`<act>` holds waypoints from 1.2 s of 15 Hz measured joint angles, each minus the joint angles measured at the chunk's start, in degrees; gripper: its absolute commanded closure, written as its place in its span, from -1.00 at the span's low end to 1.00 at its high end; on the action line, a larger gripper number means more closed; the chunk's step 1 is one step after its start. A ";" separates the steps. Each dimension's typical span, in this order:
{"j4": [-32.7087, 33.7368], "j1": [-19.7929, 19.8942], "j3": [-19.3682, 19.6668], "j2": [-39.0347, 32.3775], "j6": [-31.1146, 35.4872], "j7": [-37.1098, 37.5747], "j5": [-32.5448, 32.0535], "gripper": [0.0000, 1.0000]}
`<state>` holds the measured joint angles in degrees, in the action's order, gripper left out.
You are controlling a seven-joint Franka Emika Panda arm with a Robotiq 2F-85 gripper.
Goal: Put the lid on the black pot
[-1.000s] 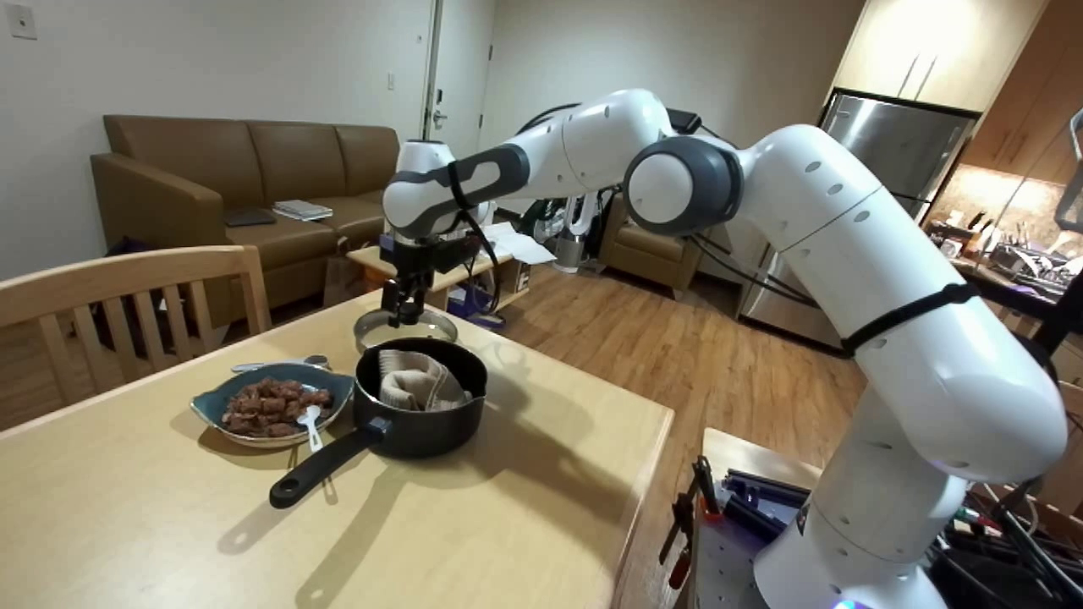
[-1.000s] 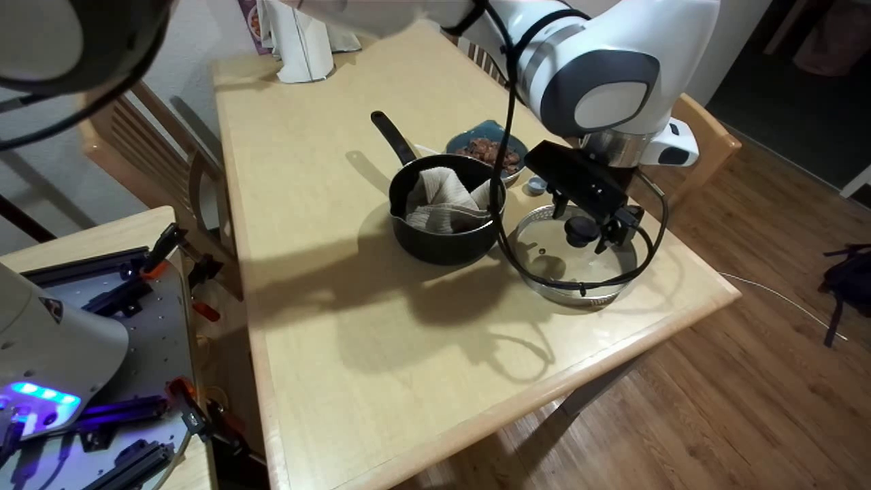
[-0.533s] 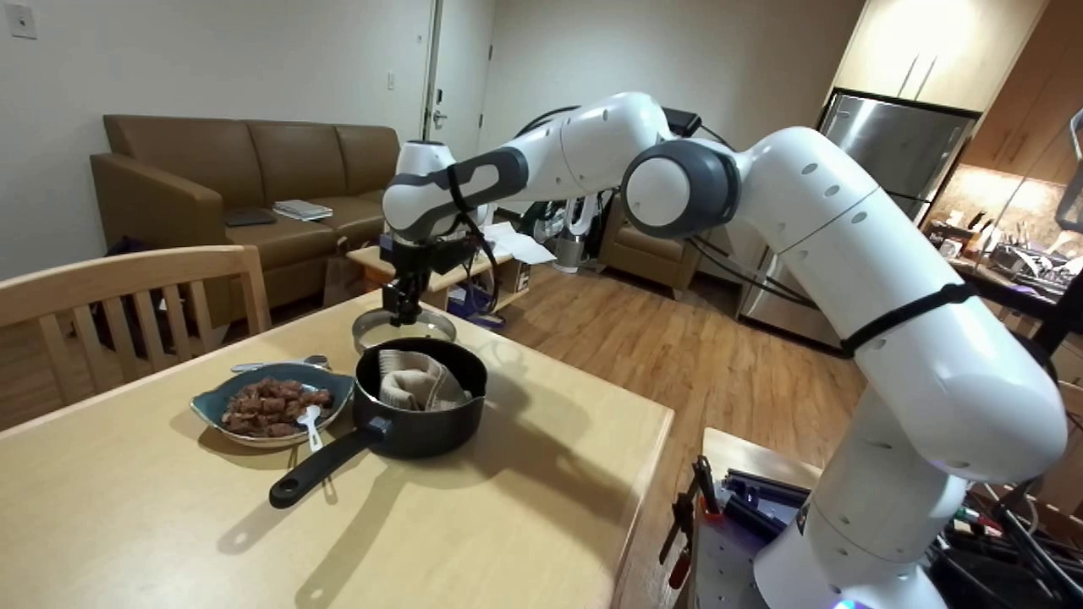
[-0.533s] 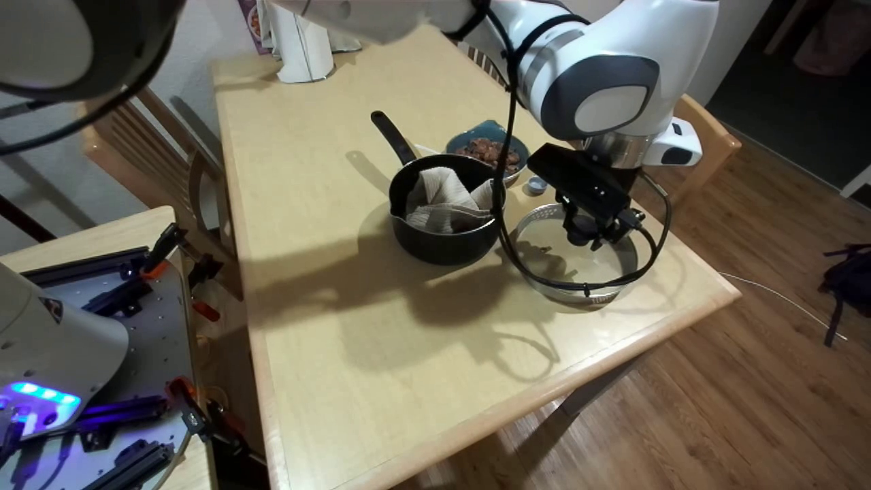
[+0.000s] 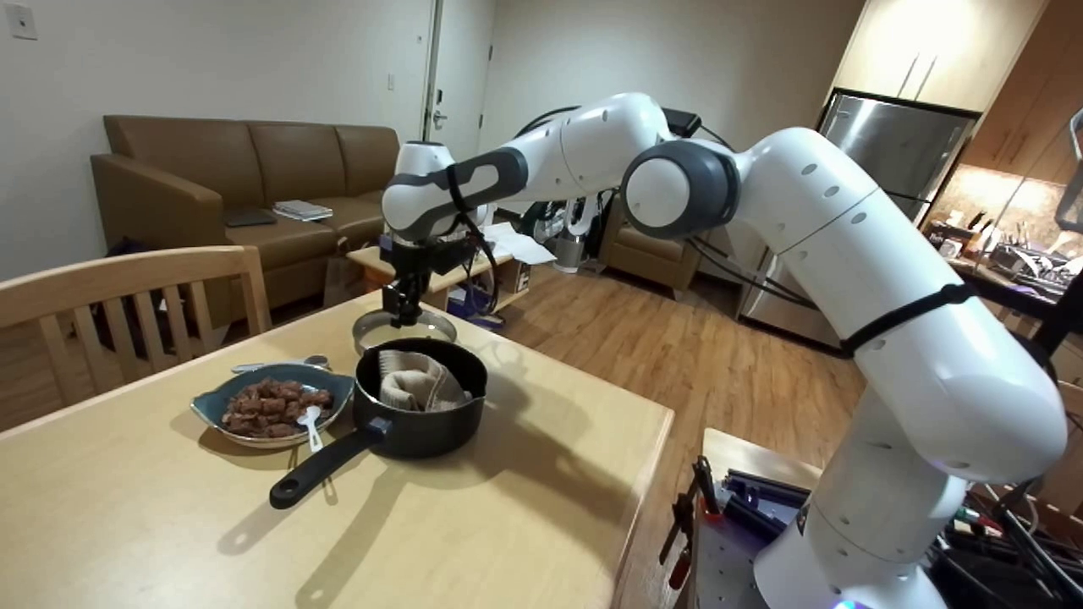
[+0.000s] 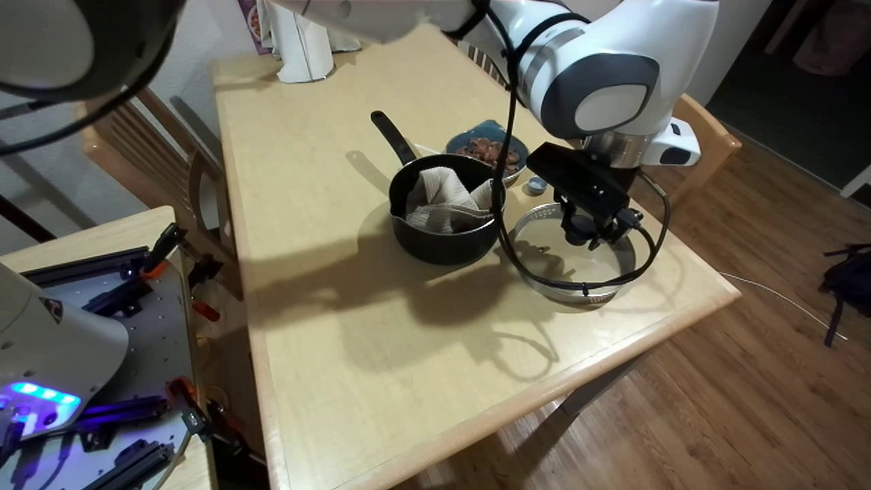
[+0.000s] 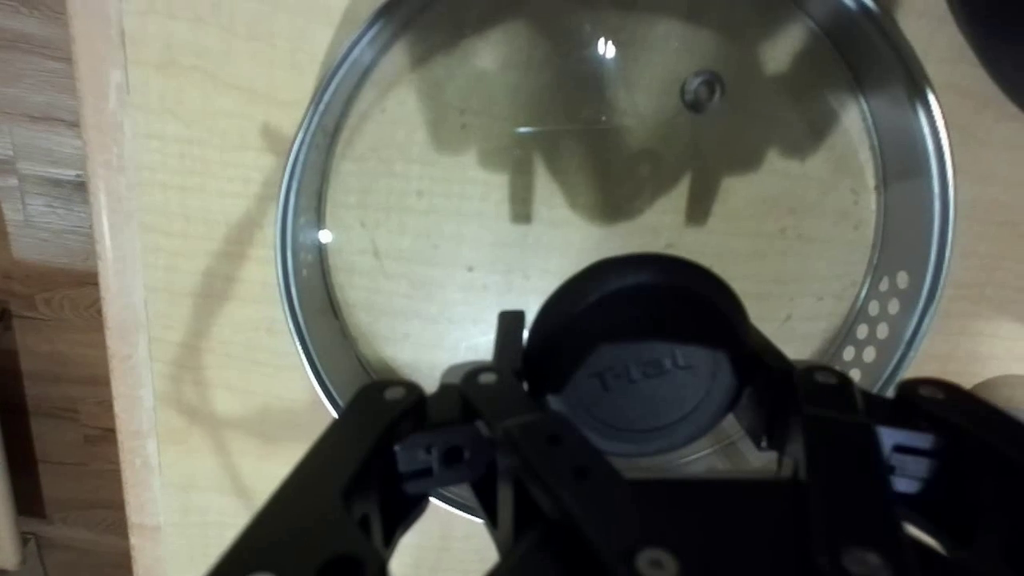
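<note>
The lid (image 7: 592,232) lies flat on the table, a clear glass disc with a shiny metal rim and a dark round knob (image 7: 648,392). My gripper (image 7: 636,344) is shut around that knob, one finger on each side. In both exterior views the gripper (image 6: 578,228) points down over the lid (image 6: 578,265), whose rim still appears to rest on the tabletop. Beside it stands the black pot (image 6: 442,246), uncovered, its long handle (image 5: 326,467) directed away from the lid. A folded beige cloth (image 5: 415,381) sits inside the pot.
A blue dish (image 5: 271,406) of brown chunks with a white plastic spoon (image 5: 311,423) stands close to the pot. A small cup (image 6: 536,184) is near the lid. A black cable (image 6: 500,224) loops down over the lid. The table edge (image 6: 674,327) runs just past the lid.
The gripper's fingers have come together from an open stance onto the lid's knob. The arm has shifted only slightly, and pot and dish stay in place.
</note>
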<state>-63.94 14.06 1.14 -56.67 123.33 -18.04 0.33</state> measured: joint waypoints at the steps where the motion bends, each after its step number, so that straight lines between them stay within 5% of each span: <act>1: 0.00 -0.01 -0.01 0.02 -0.05 -0.06 0.00 0.31; 18: -1.57 -3.24 0.38 9.79 -1.78 -0.17 -3.27 0.31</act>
<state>-65.51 10.83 1.52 -46.87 121.55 -18.22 -2.94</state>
